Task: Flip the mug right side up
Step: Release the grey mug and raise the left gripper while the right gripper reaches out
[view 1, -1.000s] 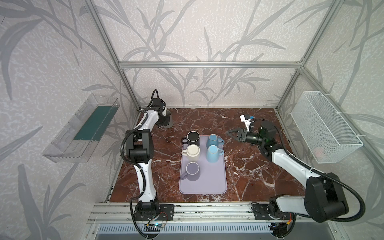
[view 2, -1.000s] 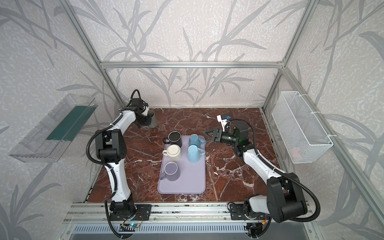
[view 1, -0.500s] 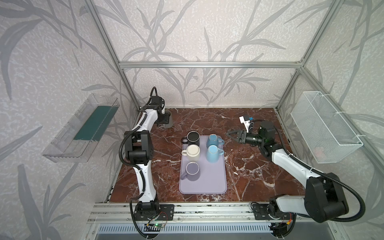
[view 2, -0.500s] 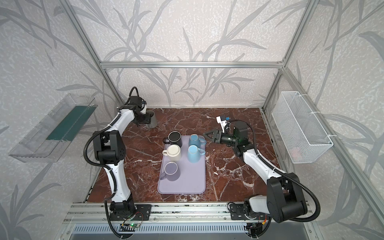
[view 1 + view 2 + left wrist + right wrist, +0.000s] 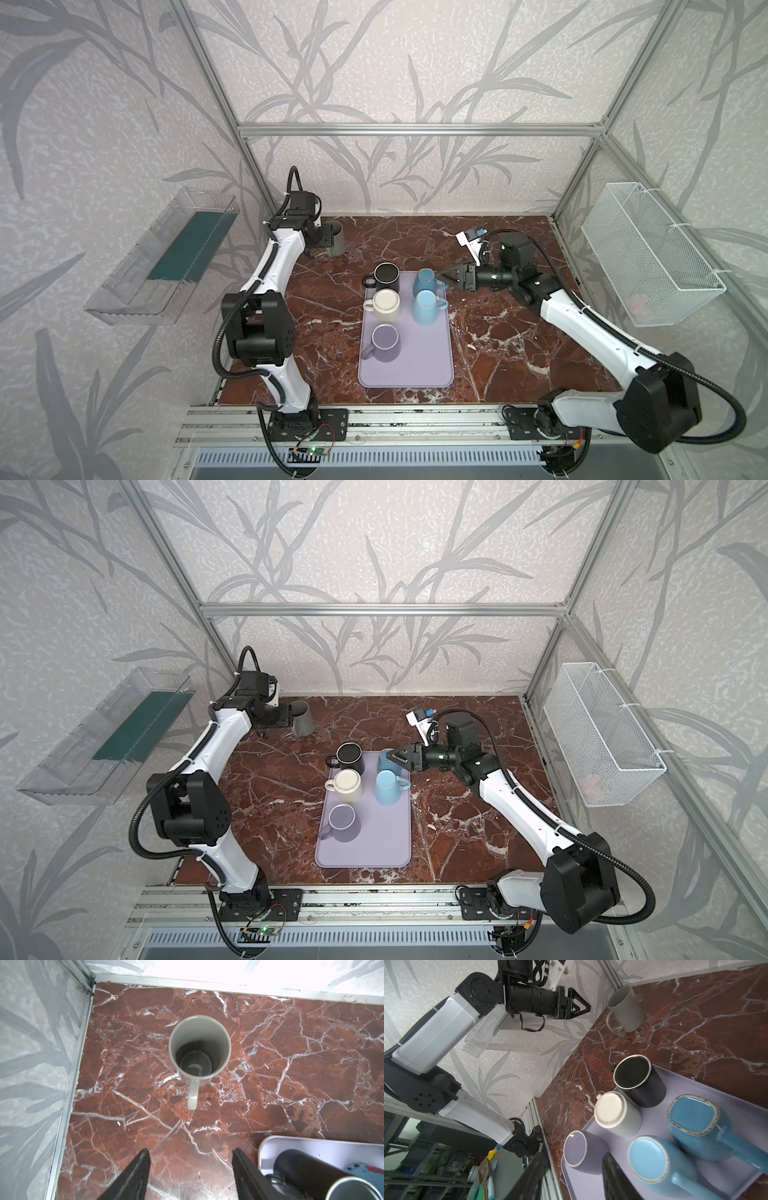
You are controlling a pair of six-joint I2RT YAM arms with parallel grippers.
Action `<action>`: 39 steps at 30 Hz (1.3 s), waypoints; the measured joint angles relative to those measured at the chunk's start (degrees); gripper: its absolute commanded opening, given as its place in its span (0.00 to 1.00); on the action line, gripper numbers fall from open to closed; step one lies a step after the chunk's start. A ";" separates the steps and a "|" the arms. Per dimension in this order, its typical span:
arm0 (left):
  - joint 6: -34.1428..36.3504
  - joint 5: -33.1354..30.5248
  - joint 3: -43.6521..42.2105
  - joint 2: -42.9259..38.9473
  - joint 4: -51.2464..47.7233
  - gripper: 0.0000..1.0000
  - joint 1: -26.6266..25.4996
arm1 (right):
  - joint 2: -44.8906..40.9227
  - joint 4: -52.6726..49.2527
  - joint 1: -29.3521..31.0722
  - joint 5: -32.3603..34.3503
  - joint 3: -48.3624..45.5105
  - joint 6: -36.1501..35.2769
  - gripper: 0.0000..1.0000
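A grey mug stands upright, mouth up, on the marble table at the back left corner. The left wrist view looks down into the grey mug, its handle pointing toward my left gripper. That gripper is open and empty, a short way back from the handle. In both top views the left gripper sits just left of the mug. My right gripper hovers open and empty at the tray's back right, beside a blue mug.
A lavender tray in the middle carries several mugs: black, cream, lavender and light blue, most base up. A wire basket hangs on the right wall and a clear bin on the left.
My left gripper has opened, let go of the grey mug and drawn back a little. The right gripper has edged left toward the tray.
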 measured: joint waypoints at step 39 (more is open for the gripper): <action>-12.37 -1.44 -27.10 -19.87 9.18 0.66 -3.10 | 36.20 -46.27 44.85 37.00 40.63 -54.84 0.38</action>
